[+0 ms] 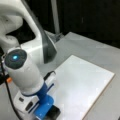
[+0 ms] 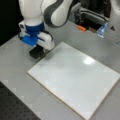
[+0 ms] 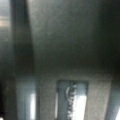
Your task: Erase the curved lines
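My gripper (image 2: 39,50) stands low over the corner of the white board (image 2: 75,80) at a front view's left, shut on a black eraser block (image 2: 37,53). The block is held above the board's edge. In a front view the same gripper (image 1: 51,111) and eraser (image 1: 54,113) sit at the bottom, beside the board (image 1: 82,85). No curve lines show on the board in both front views. The eraser's dark face (image 3: 67,40) fills the wrist view. A small pale wavy mark (image 3: 71,100) sits in a dark blue-grey strip below it; I cannot tell what it is.
The board lies on a grey table (image 2: 15,65). An orange piece (image 2: 81,28) and a bluish clear object (image 2: 102,29) stand at the back right. A dark perforated surface (image 2: 15,107) borders the table's bottom left. A black cable (image 1: 8,90) hangs beside the arm.
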### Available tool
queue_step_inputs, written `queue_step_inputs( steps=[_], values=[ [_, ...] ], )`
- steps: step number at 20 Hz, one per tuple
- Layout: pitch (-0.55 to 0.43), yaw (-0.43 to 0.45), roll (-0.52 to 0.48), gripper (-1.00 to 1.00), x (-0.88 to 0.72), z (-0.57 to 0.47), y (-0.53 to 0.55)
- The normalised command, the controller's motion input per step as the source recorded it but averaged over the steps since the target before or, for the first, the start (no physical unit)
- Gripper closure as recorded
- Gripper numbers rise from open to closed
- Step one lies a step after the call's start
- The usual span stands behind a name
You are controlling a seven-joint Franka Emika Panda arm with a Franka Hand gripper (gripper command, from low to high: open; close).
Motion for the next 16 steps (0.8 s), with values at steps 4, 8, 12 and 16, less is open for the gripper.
queue_step_inputs(
  steps=[4,8,12,16],
  values=[
    [-0.038,-0.03,0.139,1.0,0.16,-0.07,-0.16],
    [-0.042,-0.057,0.129,1.0,0.12,-0.08,-0.16],
    [-0.044,-0.094,0.116,1.0,0.07,-0.09,-0.11],
    [-0.041,-0.114,0.117,1.0,0.04,-0.1,-0.04]
  ],
)
